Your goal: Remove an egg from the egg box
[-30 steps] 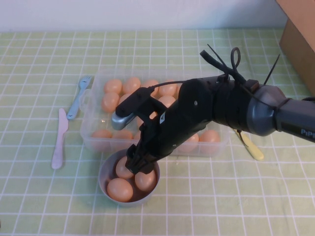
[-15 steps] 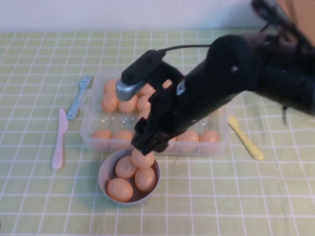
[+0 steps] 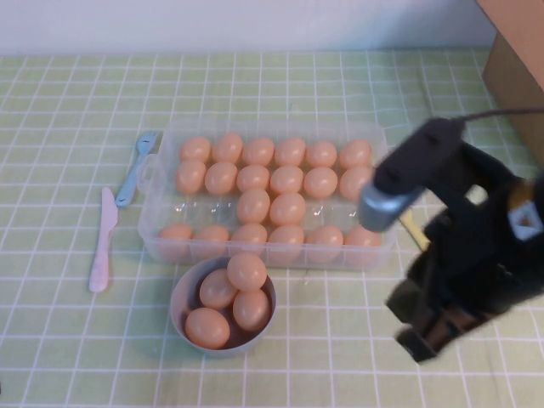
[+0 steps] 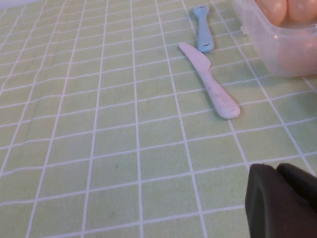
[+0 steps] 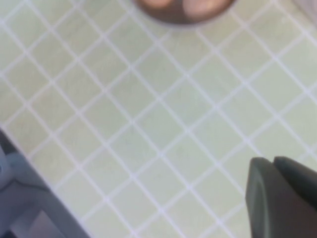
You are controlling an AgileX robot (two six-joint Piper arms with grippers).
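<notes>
The egg box (image 3: 160, 223), a clear plastic tray, stands mid-table with several peach eggs in its cups; its corner shows in the left wrist view (image 4: 277, 47). A grey-blue bowl (image 3: 180, 299) in front of it holds several eggs, and one egg (image 3: 246, 270) rests on top of the others. My right gripper (image 3: 427, 336) is shut and empty above the cloth, to the right of the bowl; its wrist view (image 5: 272, 161) shows the bowl's rim (image 5: 181, 19) some way off. My left gripper (image 4: 275, 168) is shut and empty, low over the cloth to the left of the box.
A pink knife (image 3: 102, 238) and a blue fork (image 3: 136, 166) lie left of the box; both show in the left wrist view, knife (image 4: 210, 89) and fork (image 4: 202, 29). A cardboard box (image 3: 518, 59) stands at the back right. A yellow utensil is mostly hidden behind my right arm.
My right gripper let an egg go onto the pile in the bowl, then swung away to the right and towards the front. The egg box is now uncovered.
</notes>
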